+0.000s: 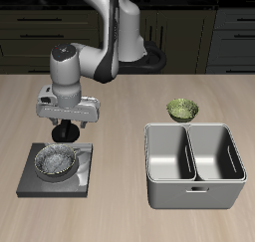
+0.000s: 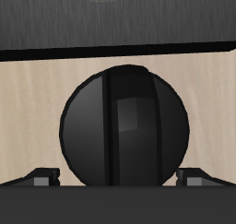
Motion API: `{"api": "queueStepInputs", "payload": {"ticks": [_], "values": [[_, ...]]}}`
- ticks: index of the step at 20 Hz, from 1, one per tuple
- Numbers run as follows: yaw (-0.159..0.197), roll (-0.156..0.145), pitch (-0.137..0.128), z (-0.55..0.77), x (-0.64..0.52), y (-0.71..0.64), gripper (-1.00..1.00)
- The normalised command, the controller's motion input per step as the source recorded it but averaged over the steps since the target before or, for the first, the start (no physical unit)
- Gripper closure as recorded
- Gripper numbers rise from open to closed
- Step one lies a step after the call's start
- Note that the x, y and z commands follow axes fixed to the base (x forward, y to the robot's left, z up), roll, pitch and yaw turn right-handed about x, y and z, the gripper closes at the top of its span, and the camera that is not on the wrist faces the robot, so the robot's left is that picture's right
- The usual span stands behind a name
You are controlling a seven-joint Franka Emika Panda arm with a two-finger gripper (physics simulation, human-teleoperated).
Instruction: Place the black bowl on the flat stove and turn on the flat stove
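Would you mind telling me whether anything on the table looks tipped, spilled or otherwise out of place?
Nothing stands out. The black bowl sits upright on the flat stove, the green bowl stands upright behind the grey two-compartment bin, and the claw hangs over the stove's back edge.

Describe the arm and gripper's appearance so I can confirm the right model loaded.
The arm has rounded white-grey links with dark joints. The gripper has a pale grey, boxy body and two short dark fingers. No cables show, but small markings do.
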Motion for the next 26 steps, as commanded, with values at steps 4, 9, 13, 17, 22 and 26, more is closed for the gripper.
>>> {"api": "queueStepInputs", "payload": {"ticks": [4,9,13,17,22,26], "values": [[-0.045,-0.004,0.058,-0.30,-0.03,-0.02,-1.00],[-0.043,-0.010,0.022,-0.18,-0.09,-0.14,1.00],[0.005,-0.014,-0.003,0.11,-0.12,-0.18,1.00],[0.037,-0.011,-0.032,0.32,-0.07,-0.20,1.00],[0.033,-0.006,-0.018,0.26,-0.01,-0.11,1.00],[0.016,0.014,-0.017,0.22,0.06,0.08,1.00]]}}
